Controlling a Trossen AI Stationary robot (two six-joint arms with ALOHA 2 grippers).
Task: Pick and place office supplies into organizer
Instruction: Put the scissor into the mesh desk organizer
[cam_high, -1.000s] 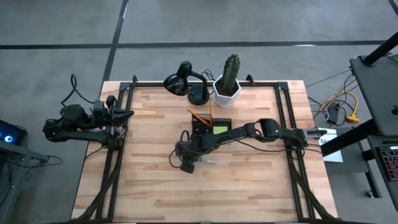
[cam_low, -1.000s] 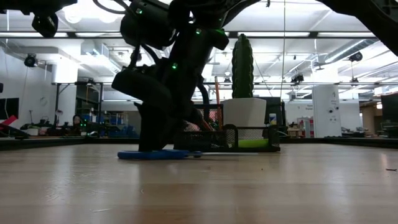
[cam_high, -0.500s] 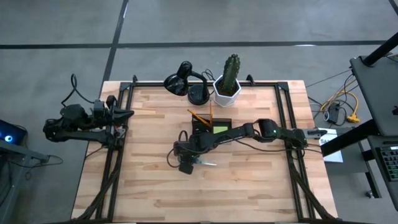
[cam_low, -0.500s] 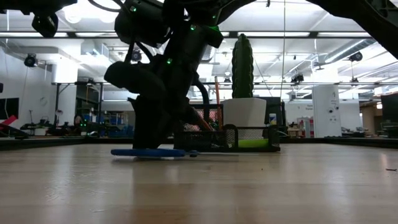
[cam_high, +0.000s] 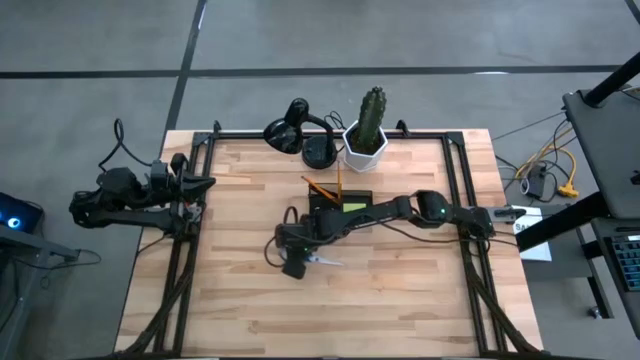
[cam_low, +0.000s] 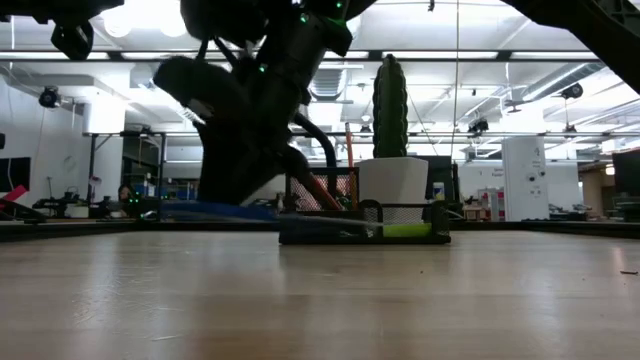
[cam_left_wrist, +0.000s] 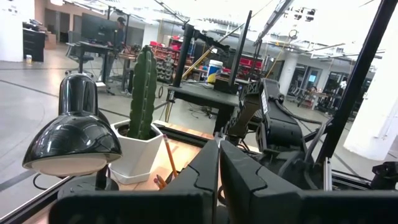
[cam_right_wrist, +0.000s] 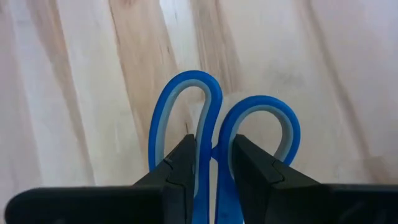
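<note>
Right gripper (cam_right_wrist: 213, 163) pinching scissors (cam_right_wrist: 219, 127) at handles, lifted off table, near organizer (cam_high: 340, 206). Left gripper (cam_left_wrist: 219, 163) pressed together, parked at table edge. Next: carry over, lower blades into compartment.

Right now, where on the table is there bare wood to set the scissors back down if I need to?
Bare wood: the table's near half, and the strip left of the organizer toward the left gripper. Crowded: the far edge, with lamp, cactus pot and organizer. The right gripper holds the scissors.
</note>
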